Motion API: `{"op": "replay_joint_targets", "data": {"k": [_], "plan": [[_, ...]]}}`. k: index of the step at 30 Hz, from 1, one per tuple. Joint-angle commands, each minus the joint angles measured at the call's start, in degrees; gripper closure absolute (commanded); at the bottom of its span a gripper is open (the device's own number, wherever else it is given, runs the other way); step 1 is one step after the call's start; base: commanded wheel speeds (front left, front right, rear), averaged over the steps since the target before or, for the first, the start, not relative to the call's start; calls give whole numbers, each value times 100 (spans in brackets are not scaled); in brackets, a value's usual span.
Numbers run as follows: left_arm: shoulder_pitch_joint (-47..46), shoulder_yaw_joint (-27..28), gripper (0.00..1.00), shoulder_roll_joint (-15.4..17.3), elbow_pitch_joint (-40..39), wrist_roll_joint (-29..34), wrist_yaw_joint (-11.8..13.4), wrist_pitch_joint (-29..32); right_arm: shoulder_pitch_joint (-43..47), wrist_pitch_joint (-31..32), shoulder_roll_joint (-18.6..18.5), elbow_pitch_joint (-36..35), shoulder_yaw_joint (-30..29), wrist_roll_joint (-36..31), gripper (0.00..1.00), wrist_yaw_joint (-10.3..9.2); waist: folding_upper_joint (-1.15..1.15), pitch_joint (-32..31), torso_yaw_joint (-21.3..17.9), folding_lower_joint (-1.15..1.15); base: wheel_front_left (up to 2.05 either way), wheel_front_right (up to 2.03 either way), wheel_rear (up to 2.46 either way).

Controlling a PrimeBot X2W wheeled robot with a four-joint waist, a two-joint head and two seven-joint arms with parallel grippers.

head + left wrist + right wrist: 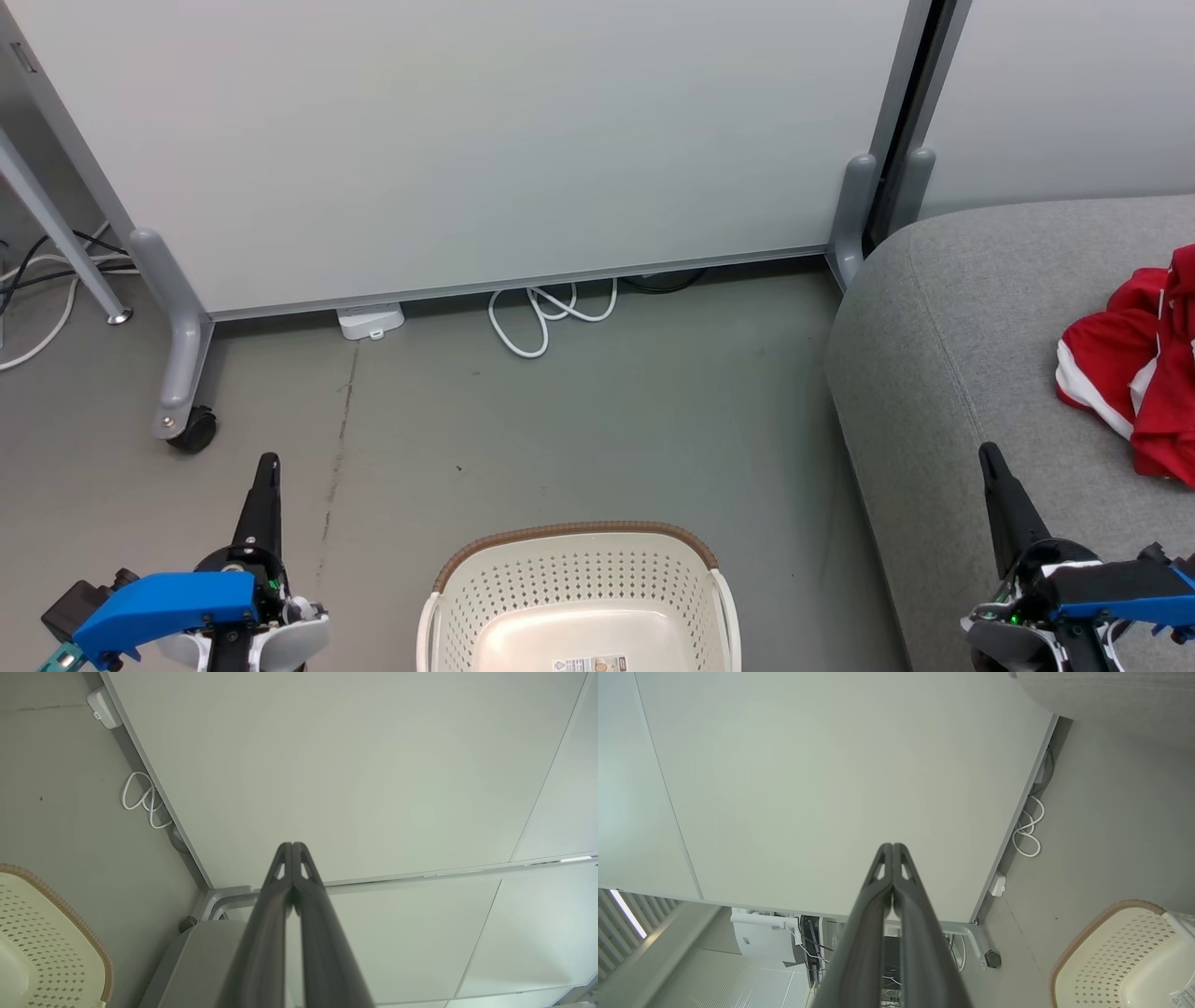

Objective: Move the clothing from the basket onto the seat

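End effector L (269, 461), R (988, 452): closed, tips fwd.

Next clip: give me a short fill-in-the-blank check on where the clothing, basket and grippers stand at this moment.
1. The ____ clothing with white stripe trim lies on the large light-grey fabric seat.
2. The cream-white perforated plastic basket with the brown braided rim shows ____ clothing inside.
3. The left gripper and the right gripper each have their two dark fingers ____.

Missing words: red; no; shut.
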Motion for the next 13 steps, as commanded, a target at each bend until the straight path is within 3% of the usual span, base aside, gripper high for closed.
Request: {"op": "replay_joint_targets", "data": {"k": [1, 13], "plan": [[-100, 59, 100, -6, -55, -125, -7, 49, -126, 43, -37, -37, -19, 145, 100, 6, 0, 5, -8, 0, 0, 0, 0], [-158, 133, 100, -20, -132, -568, -8, 177, -175, 134, -42, -52, -33, 612, 100, 6, 0, 36, -53, 0, 0, 0, 0]]}}
